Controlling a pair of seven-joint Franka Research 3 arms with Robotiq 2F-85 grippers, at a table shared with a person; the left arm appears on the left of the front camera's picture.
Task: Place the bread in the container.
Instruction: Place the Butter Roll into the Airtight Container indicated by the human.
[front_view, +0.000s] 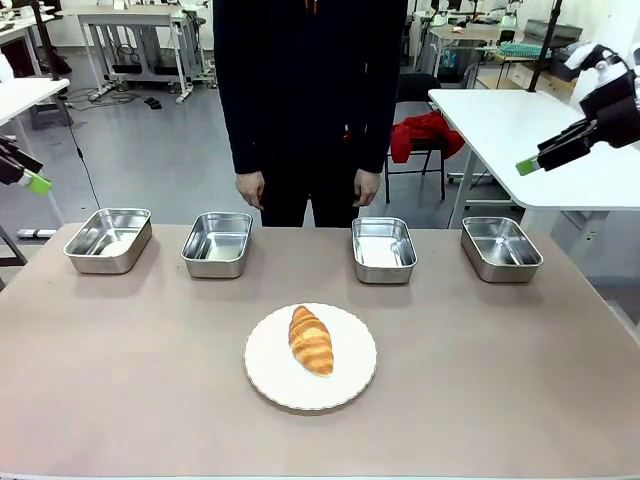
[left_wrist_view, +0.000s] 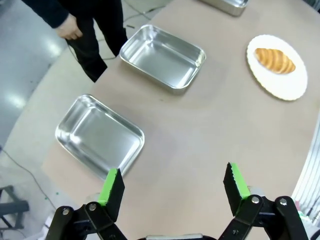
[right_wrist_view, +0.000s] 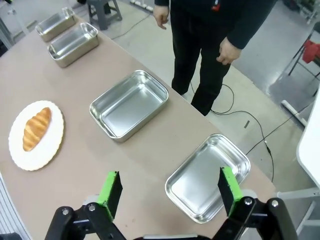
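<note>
The front view has the bread (front_view: 311, 340) on a white plate (front_view: 265, 368) on the bench (front_view: 500, 380), near four steel pans (front_view: 105, 262), while the wrist views show the left fingers (left_wrist_view: 110, 187) and right fingers (right_wrist_view: 110, 190) spread wide, empty.

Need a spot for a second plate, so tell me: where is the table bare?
Bare table flanks the plate on both sides, out to the side edges. The gap between the two middle pans, left and right, is open too. Crowded: the far edge, with four pans in a row.
</note>
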